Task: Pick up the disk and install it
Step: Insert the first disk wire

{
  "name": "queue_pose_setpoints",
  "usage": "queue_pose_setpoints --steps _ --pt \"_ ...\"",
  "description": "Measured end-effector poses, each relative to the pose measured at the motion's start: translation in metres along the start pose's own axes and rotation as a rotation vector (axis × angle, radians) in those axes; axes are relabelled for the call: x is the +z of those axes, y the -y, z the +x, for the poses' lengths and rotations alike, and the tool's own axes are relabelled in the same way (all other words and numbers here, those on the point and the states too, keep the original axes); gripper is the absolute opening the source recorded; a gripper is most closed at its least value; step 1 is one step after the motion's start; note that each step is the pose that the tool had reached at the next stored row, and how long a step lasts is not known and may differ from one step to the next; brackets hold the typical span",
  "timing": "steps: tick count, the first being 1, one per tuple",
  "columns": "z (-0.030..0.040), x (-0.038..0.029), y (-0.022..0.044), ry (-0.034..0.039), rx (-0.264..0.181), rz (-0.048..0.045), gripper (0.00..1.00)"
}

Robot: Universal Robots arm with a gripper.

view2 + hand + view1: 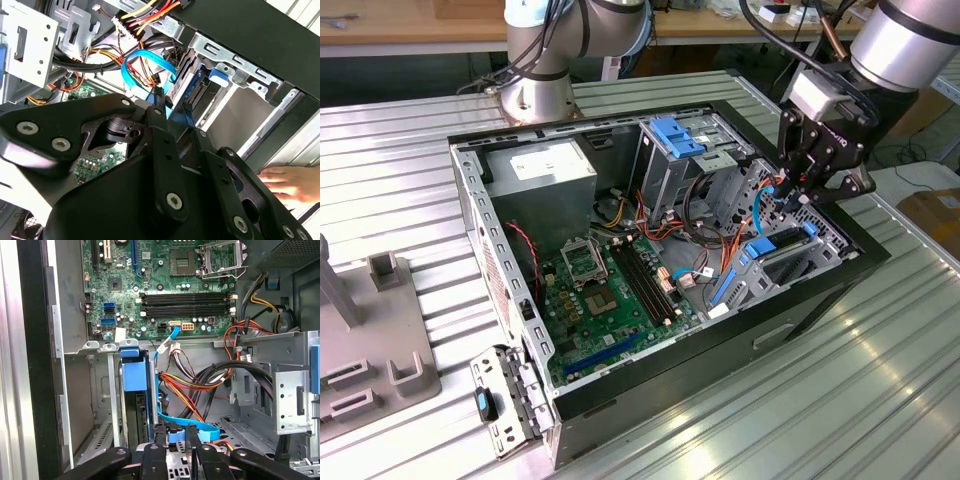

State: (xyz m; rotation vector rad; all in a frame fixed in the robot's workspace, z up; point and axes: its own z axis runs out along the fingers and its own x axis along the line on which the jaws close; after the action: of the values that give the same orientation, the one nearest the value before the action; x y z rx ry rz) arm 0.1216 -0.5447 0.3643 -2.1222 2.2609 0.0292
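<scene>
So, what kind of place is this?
Likely a robotics lab or workshop: an open computer case lies on a ribbed metal table, the arm's gripper hangs over it, and workbenches stand behind.

Bright, even light; white glare on the ribbed table (880, 390); dim corners inside the case (720, 342)

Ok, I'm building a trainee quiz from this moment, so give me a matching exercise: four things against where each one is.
Things:
1 disk
2 gripper
3 hand
4 motherboard

Places:
a flat on the floor of the case
b outside the case wall
c standing on edge in the bay
d at the blue cable, beside the bay

Pairs: 1c, 2d, 3b, 4a
</scene>
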Motion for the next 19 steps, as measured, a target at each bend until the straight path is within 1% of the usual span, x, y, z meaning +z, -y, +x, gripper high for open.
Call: queue_pose_setpoints --steps 6,7,9,13,14,15,16,17,19 --pt "0.0001 0.0010 -0.0001 -0.0002 0.002 0.0002 0.29" --pt "0.0001 0.0010 -0.0001 -0.0002 0.002 0.0002 0.28" --pt "0.0001 0.0010 -0.0001 -0.0002 0.002 0.0002 0.16" --pt "0.0001 0.0011 -0.0001 -0.0010 0.002 0.0002 0.16" --pt "0.0001 0.0011 -0.0001 -0.0114 0.002 0.0009 0.16" --pt "0.0000 0.0010 -0.0002 -0.0252 0.002 0.0018 0.16" --pt "-0.0001 0.0010 -0.0003 -0.0352 0.001 0.0024 0.16" --pt "-0.0002 0.0012 -0.0004 -0.0361 0.001 0.0025 0.16" --pt "-0.0005 0.0010 -0.0012 -0.0422 -0.001 0.0028 0.16"
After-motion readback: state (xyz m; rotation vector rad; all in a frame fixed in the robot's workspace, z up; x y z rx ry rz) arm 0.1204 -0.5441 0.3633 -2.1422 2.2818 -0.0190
